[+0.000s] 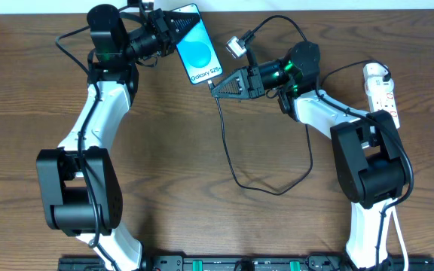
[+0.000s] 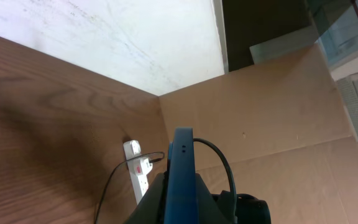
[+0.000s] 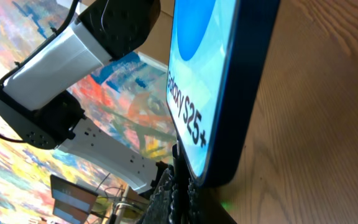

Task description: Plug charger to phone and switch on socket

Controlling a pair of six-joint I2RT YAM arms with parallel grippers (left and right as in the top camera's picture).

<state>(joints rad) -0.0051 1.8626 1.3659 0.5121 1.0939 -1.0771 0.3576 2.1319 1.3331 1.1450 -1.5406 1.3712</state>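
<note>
Phone (image 1: 198, 45), black-framed with a blue-cyan screen lettered "Galaxy S25+", was at the far middle of the table (image 1: 172, 150), screen facing up toward the overhead camera. Its long axis ran on a diagonal: the lettered end pointed near and to the right, and the opposite end pointed toward the table's far edge. The left gripper (image 1: 173, 31) was clamped on the phone's left long edge, and in the left wrist view the phone showed edge-on as a thin blue slab between the fingers. The right gripper (image 1: 218, 86) sat just beside the lettered end with its jaws drawn together on the tip end of the charger (image 1: 311, 150). The right wrist view showed the phone's bottom edge directly above the dark fingers, but whether the tip had entered the port could not be told. From that gripper the thin black cable ran toward the near side, curved right in a loose loop lying on the wood, then rose behind the right arm. The socket (image 1: 381, 92), a white strip with red markings, lay well apart at the right edge with its long axis running roughly near to far. Its switch position could not be read.
</note>
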